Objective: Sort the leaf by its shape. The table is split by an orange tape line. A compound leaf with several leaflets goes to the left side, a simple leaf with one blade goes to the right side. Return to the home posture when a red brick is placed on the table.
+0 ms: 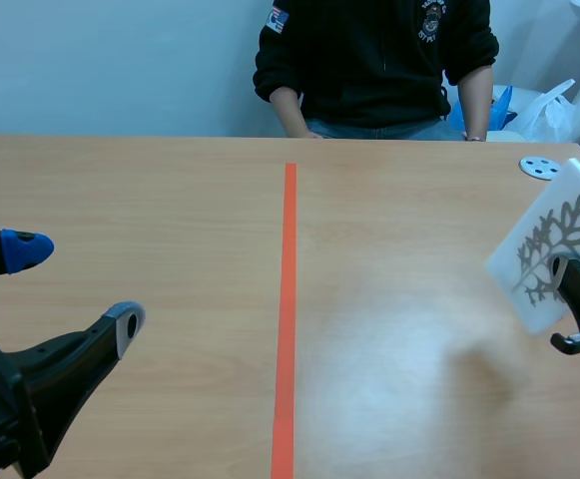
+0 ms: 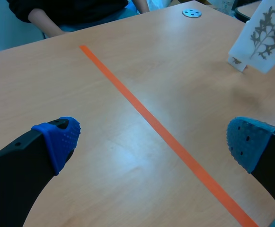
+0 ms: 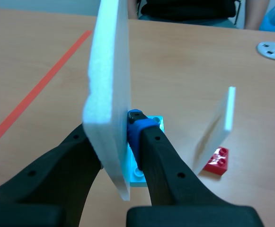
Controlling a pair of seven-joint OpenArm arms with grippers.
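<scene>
Right of the tape point(image 1: 288, 299), right hand point(image 3: 112, 130) clamped on a flat white foam leaf-card point(image 1: 554, 235); left hand point(image 2: 151, 139) apart

From between the arms we look low across the table point(image 1: 170, 200), straight along the orange tape line point(image 1: 289, 299) toward the person point(image 1: 374, 60) at the far edge. Above the left gripper point(image 2: 154, 137) we face forward and down, turned so the tape runs slantwise. This view shares the tape, the grey disc point(image 2: 191, 13) and the white board point(image 2: 265, 35) with the first. Behind the right gripper point(image 3: 112, 135) we sit very close to that board, seeing it edge-on, with tape and disc beyond.
</scene>
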